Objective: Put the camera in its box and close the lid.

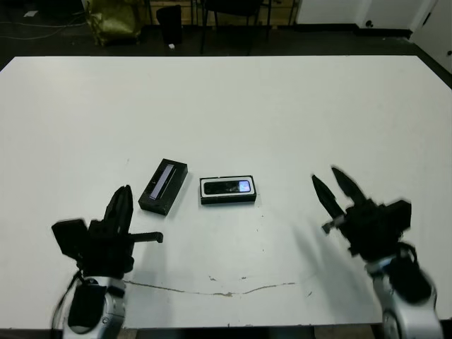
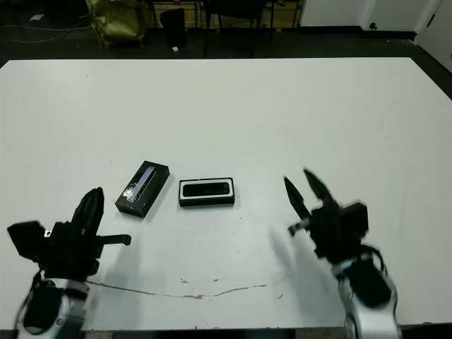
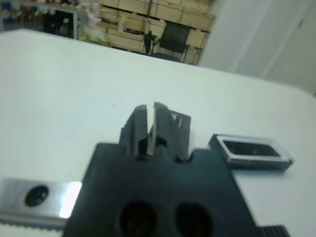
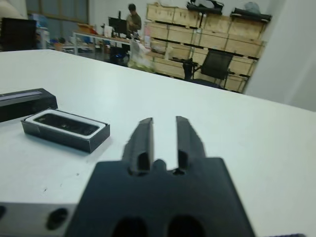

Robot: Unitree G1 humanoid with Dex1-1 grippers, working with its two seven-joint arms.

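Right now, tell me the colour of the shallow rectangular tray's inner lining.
White, around the camera in the black box; clearest in the right wrist view.

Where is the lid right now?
In the left eye view, the lid lies on the table left of centre, beside the box, apart from both hands.

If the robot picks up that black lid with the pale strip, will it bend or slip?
Probably not bend: the lid looks like a stiff, boxy cover with crisp edges. It lies flat on the table, so rolling seems unlikely. Its smooth dark sides might be a bit slippery, and it looks light for its size.
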